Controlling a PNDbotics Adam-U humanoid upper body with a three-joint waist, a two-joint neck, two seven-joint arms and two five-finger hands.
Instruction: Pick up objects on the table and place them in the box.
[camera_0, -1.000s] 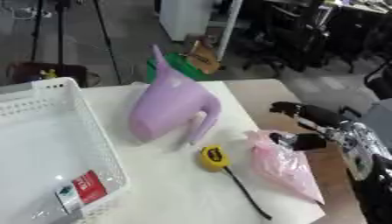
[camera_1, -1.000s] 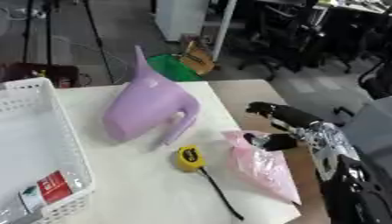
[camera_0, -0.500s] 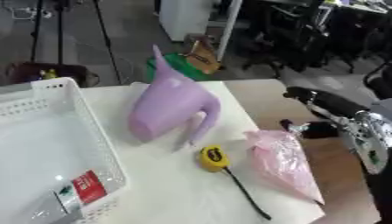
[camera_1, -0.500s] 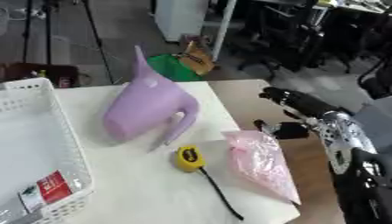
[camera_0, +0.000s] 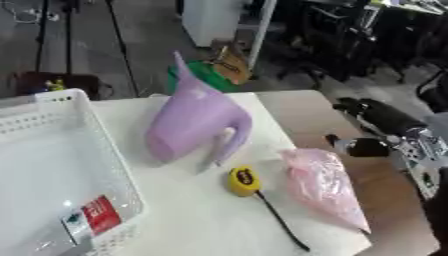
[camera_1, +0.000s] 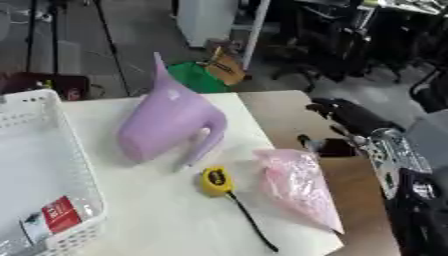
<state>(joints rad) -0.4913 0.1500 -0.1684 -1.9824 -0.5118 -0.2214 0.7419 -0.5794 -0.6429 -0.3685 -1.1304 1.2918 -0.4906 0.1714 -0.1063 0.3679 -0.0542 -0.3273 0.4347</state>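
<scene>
We saw the pink bag (camera_0: 325, 187) lying on the white surface (camera_0: 192, 220), just left of and below the right robot hand (camera_1: 343, 116), apart from it. That hand hovered at the surface's right edge, fingers stretched out, thumb spread, holding nothing. Left of the bag lay the yellow tape measure (camera_0: 244, 181), then the purple pitcher (camera_0: 192, 125) on its side, then the white box (camera_0: 52, 175).

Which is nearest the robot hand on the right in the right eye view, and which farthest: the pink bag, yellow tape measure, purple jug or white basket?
From the right robot hand:
1. Pink bag, just below it.
2. Yellow tape measure, mid-table.
3. Purple jug, further left.
4. White basket, far left edge.
</scene>
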